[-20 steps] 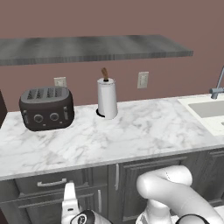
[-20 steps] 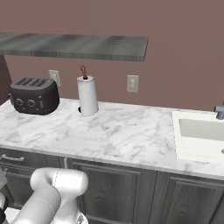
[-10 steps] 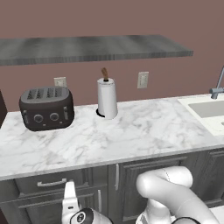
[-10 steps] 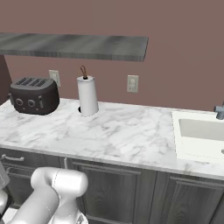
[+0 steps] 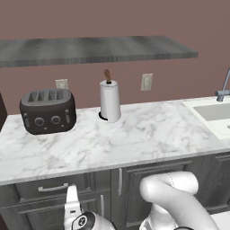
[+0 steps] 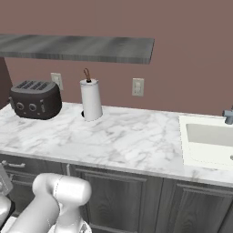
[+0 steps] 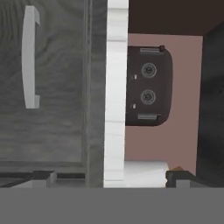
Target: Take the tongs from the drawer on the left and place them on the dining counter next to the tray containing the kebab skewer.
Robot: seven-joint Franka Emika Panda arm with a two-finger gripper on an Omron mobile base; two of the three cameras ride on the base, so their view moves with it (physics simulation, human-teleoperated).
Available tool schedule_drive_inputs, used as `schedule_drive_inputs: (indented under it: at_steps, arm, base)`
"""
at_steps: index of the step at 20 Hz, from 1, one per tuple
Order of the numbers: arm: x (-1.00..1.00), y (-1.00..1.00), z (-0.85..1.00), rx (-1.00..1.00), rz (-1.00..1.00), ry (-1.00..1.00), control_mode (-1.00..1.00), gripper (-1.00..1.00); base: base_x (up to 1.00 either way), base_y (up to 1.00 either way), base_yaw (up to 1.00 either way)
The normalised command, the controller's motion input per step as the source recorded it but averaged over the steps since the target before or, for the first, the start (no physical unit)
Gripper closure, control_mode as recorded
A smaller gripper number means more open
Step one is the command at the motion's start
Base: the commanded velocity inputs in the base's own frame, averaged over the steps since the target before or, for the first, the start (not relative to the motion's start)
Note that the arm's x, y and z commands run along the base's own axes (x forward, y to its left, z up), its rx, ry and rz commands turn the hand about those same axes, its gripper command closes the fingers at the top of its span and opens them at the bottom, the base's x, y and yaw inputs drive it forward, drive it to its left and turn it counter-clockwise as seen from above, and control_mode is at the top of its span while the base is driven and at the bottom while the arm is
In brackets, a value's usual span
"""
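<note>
Drawer [image 5: 51, 188] with a dark wood-grain front and a silver bar handle [image 5: 53, 187] sits closed under the marble counter [image 5: 134, 139], at the left end of the cabinet row. The gripper [image 7: 107, 177] hangs low in front of that drawer, its two dark fingertips [image 7: 41, 177] set wide apart with nothing between them. In the hand view, which is rolled on its side, the handle runs up the left, the white counter edge runs up the middle, and the front of the toaster [image 7: 148, 86] with its two dials lies beyond it.

In the left base view the hand shows at the bottom edge, below the drawer and just left of a cabinet door's upright handle [image 5: 120, 181]. The tongs are not to be seen (the drawer is shut).

On the counter, the dark toaster stands at the left by a wall socket [image 5: 61, 84]. A paper towel roll [image 5: 109, 101] stands upright on its holder near the middle. A sink [image 6: 209, 141] is set into the counter at the right, with a tap [image 5: 223, 90] behind it. A grey shelf [image 5: 90, 48] runs along the wall above.
</note>
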Motion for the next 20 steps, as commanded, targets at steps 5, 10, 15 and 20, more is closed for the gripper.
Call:
schedule_drive_inputs:
  at_steps: [5,10,15,20]
  arm:
    - [0.24,0.0,-0.13,0.0,0.0,0.0,-1.0,-1.0]
    - [0.23,0.0,-0.14,0.0,0.0,0.0,-1.0,-1.0]
    - [0.17,0.07,-0.29,0.0,0.0,0.0,-1.0,-1.0]
    - [0.11,0.22,-0.36,0.0,0.0,0.0,-1.0,-1.0]
  base:
    - [0.0,0.0,0.0]
    - [0.0,0.0,0.0]
    - [0.0,0.0,0.0]
    - [0.0,0.0,0.0]
